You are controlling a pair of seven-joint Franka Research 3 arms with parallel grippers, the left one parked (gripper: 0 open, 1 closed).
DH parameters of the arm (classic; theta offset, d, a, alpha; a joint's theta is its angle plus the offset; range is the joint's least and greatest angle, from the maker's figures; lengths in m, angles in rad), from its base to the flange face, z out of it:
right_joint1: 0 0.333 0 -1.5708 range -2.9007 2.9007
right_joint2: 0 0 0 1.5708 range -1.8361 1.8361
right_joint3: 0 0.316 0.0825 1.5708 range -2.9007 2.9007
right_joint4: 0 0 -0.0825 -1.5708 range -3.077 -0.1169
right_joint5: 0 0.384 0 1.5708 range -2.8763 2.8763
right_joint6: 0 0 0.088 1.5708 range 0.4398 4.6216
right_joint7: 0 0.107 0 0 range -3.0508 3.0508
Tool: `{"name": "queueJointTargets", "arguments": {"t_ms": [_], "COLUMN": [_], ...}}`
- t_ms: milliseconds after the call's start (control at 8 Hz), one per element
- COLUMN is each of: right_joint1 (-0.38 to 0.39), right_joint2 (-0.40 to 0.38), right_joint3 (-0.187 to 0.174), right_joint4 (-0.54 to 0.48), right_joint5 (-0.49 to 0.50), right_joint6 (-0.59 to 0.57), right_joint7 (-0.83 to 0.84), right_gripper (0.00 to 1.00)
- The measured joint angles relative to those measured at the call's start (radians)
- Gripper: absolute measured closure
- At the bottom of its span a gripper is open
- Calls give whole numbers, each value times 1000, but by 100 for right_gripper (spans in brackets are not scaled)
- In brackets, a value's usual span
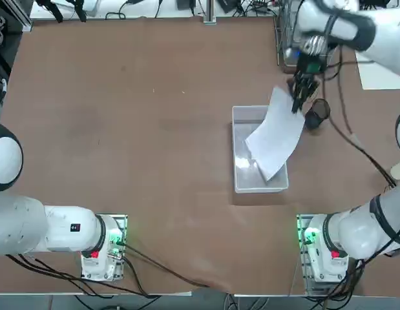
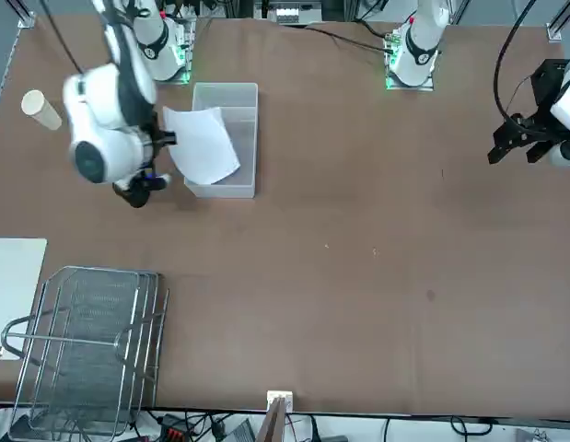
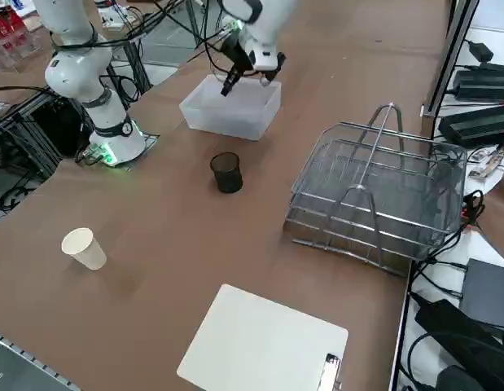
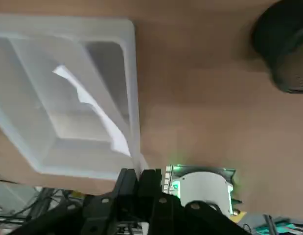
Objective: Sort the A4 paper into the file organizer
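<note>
A4 paper (image 1: 275,135) above clear bin (image 1: 239,150), in pincer (image 1: 296,103)

We see a matt brown table (image 1: 122,129), smooth, perhaps board or laminate. The bin (image 1: 242,183) is clear, slightly frosted plastic with a soft sheen. The paper (image 1: 276,132) is thin, matt white and flexible. The organizer (image 3: 382,199) is silver wire mesh, bright metal. A small cup (image 3: 226,173) looks like dark mesh, though we cannot be sure. The gripper (image 1: 295,97) is black, matt; the arm's shells are glossy white plastic.
</note>
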Motion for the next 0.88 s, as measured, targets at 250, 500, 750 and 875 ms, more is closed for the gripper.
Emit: {"name": "queueJointTargets", "arguments": {"t_ms": [250, 500, 750, 875], "right_joint1": [-113, -250, -364, -409], "right_joint2": [-10, -14, -15, -14], "right_joint3": [-4, -7, -10, -10], "right_joint4": [167, 306, 405, 448], "right_joint5": [7, 53, 139, 166], "right_joint6": [-102, -132, -133, -126], "right_joint7": [0, -7, -8, -3], "right_gripper": [98, 98, 98, 98]}}
